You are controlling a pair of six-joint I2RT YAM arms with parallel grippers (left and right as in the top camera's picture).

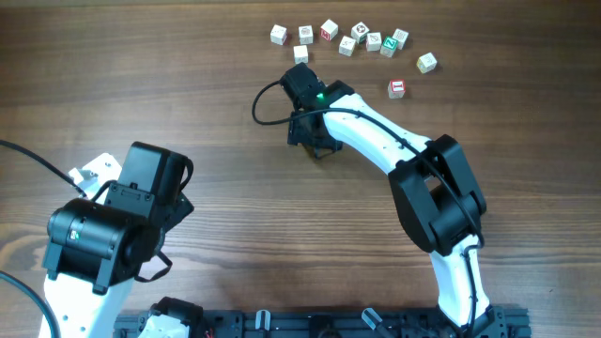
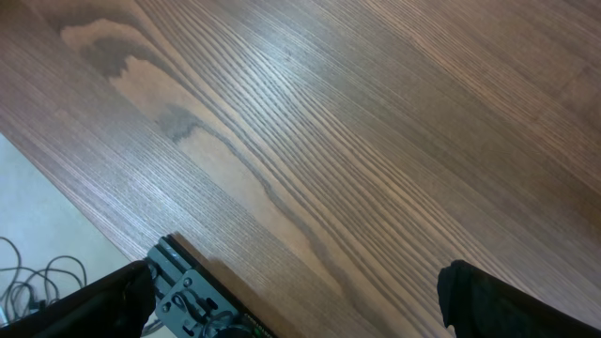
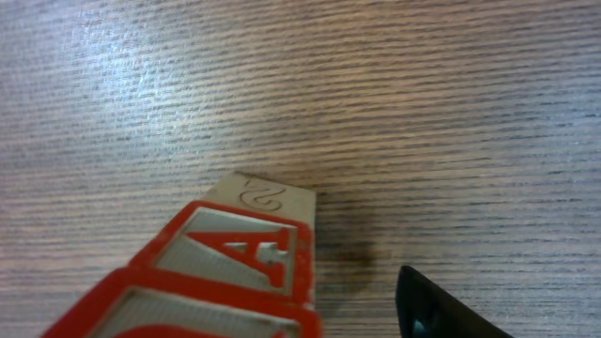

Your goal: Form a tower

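Note:
The tower [image 3: 239, 268] fills the lower left of the right wrist view. It is a short stack of small wooden cubes with red-framed faces, one printed with a red A, on a pale cube at the bottom. One black finger [image 3: 437, 310] of my right gripper [image 1: 317, 143] stands to the right of the stack, with bare table between them; the other finger is out of view. Seen from overhead, the right wrist hides the tower. My left gripper [image 2: 300, 300] is open over bare table near the front left edge, with nothing between its fingers.
Several loose cubes [image 1: 340, 38] lie in a row at the back of the table. One more [image 1: 300, 54] lies just behind the right wrist, a red-faced cube [image 1: 396, 88] to its right and a pale one [image 1: 426, 62] further back. A cable [image 1: 268, 99] loops off the right wrist.

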